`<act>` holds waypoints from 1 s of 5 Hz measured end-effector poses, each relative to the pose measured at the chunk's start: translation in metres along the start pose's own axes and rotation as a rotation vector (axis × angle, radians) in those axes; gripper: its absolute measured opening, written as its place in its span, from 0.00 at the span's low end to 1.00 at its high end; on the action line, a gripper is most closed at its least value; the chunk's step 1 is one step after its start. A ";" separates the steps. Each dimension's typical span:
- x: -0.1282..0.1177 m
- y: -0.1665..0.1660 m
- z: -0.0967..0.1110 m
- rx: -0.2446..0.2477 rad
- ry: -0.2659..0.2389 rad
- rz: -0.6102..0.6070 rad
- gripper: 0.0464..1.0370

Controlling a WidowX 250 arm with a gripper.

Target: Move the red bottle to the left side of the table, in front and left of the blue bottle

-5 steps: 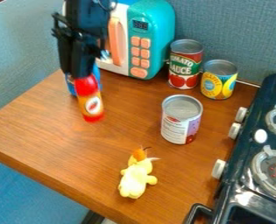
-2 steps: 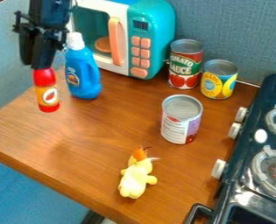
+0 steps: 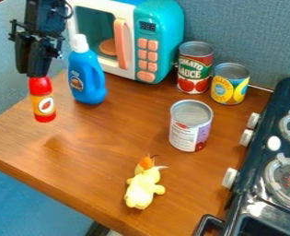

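Brown wooden desk [image 3: 122, 138] below claw [image 3: 37, 73]. Teal-and-white toy microwave [image 3: 165, 27] beside claw; best kept clear of arm. Blue plastic bottle with white cap [image 3: 87, 78] nearer claw, likely easy to topple: leave gap. Claw closed to bottle-top width, gripping red-and-yellow plastic bottle [image 3: 42, 101], upright directly beneath. Keep grip firm, bottle vertical; release only with base flat.
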State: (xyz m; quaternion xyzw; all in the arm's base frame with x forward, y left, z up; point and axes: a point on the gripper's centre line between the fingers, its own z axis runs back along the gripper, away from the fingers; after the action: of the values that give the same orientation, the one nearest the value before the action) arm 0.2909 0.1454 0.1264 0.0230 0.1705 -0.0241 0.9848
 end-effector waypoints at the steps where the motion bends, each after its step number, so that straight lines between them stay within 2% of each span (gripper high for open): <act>1: 0.001 0.003 -0.002 0.021 0.011 -0.014 0.31; 2: 0.003 0.008 -0.004 0.044 0.004 -0.016 0.31; 3: 0.007 0.008 -0.020 0.032 0.042 -0.039 0.31; 4: 0.007 0.010 -0.022 0.027 0.042 -0.052 0.31; 5: 0.006 0.012 -0.023 0.003 0.026 -0.062 0.31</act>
State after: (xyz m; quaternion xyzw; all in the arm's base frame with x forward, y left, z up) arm 0.2899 0.1585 0.1031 0.0193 0.1839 -0.0544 0.9813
